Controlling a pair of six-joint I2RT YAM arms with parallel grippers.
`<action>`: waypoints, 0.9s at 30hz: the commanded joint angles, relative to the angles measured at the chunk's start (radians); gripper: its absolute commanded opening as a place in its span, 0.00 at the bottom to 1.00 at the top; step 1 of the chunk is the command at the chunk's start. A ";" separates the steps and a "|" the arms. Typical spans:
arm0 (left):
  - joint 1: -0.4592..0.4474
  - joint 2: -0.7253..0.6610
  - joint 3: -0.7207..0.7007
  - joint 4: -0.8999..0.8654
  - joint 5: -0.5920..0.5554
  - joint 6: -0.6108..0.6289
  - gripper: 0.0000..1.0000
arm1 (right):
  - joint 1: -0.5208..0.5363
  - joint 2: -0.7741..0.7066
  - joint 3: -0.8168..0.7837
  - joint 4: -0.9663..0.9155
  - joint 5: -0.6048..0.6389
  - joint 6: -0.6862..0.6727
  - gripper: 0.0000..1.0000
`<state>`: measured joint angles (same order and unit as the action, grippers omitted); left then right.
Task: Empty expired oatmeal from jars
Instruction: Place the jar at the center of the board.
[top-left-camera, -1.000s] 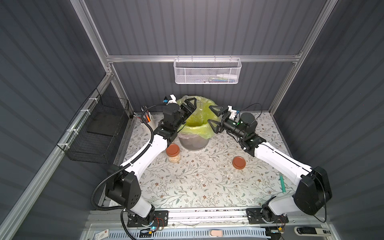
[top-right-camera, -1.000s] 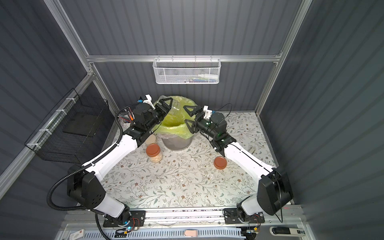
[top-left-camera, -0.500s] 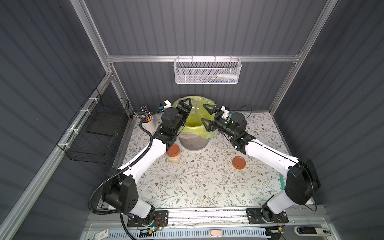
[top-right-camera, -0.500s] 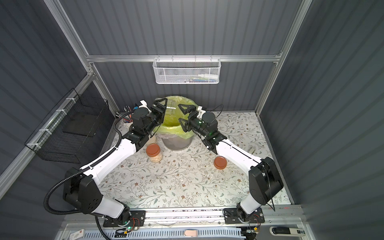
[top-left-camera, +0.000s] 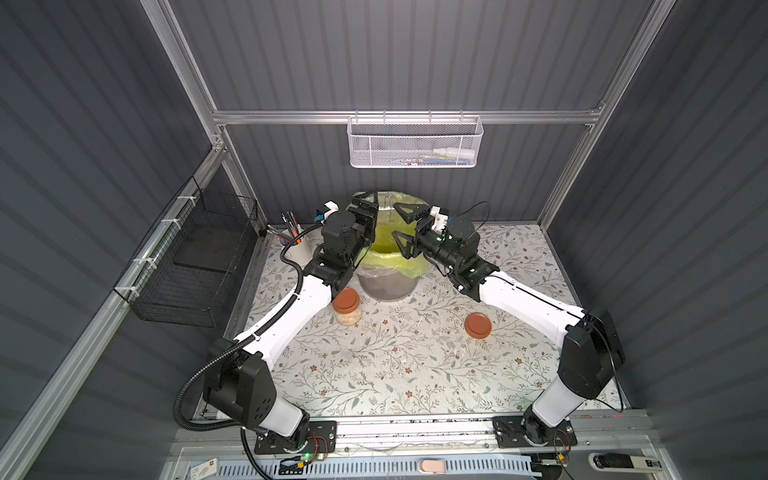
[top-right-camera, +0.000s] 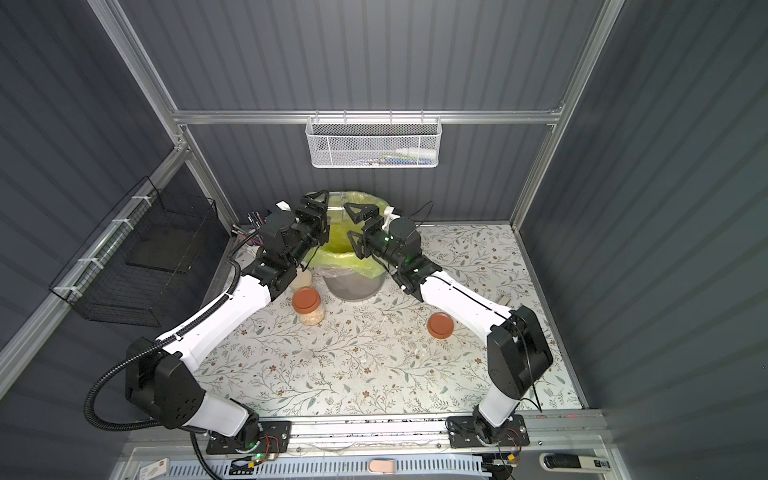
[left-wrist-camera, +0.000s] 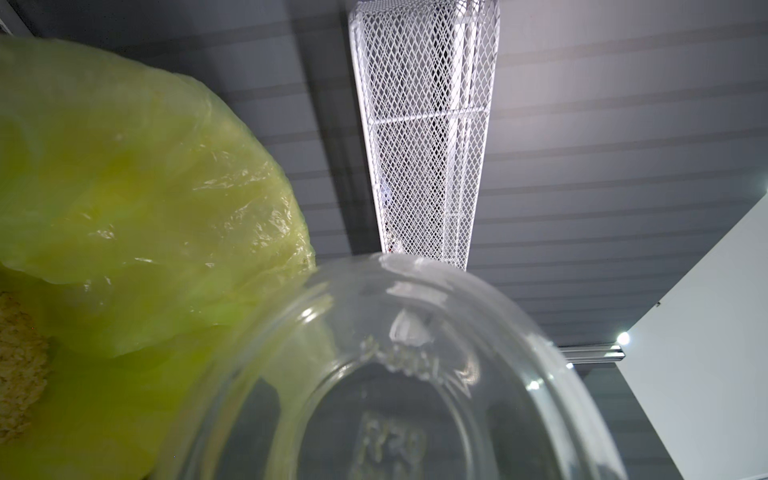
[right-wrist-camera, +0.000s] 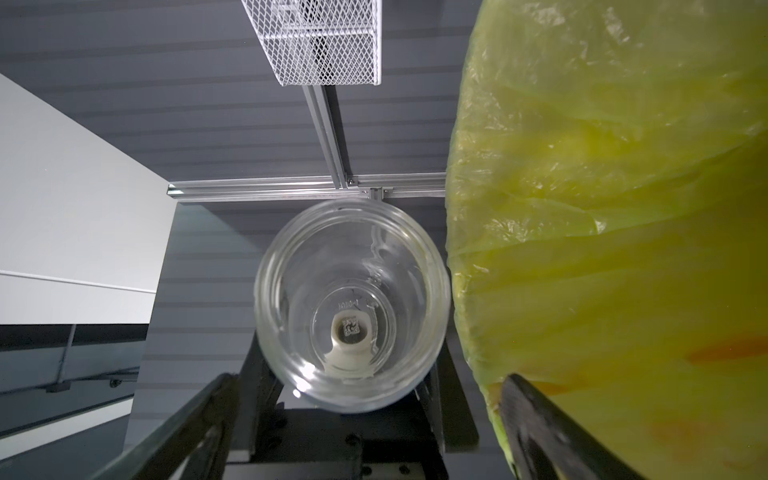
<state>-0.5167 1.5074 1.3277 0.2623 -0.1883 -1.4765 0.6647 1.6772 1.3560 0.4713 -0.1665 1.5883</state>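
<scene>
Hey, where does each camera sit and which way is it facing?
Top views: high in front, looking down at the table; left arm and right arm show.
Left wrist: on the left tool, behind its jar, facing the bag; the tool itself unseen.
Right wrist: on the right tool, faces that jar's mouth; its open fingers show.
Both wrists share: jar, bag, mesh basket.

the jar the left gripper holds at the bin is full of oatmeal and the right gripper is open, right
Not full: the jar in the left gripper at the bin is empty. The right wrist view looks into its mouth and shows bare glass down to the bottom. The right gripper is open, as you say.
</scene>
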 joint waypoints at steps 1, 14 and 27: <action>-0.011 0.006 0.052 0.042 -0.016 -0.089 0.49 | 0.025 0.030 0.059 -0.058 0.058 -0.030 0.99; -0.022 -0.028 -0.002 0.040 -0.048 -0.142 0.49 | 0.053 0.080 0.140 -0.102 0.166 -0.049 0.99; -0.032 -0.019 -0.033 0.070 -0.042 -0.185 0.48 | 0.058 0.133 0.227 -0.101 0.173 -0.074 0.99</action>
<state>-0.5426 1.5185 1.2961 0.2516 -0.2253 -1.6402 0.7162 1.8126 1.5562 0.3561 -0.0151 1.5375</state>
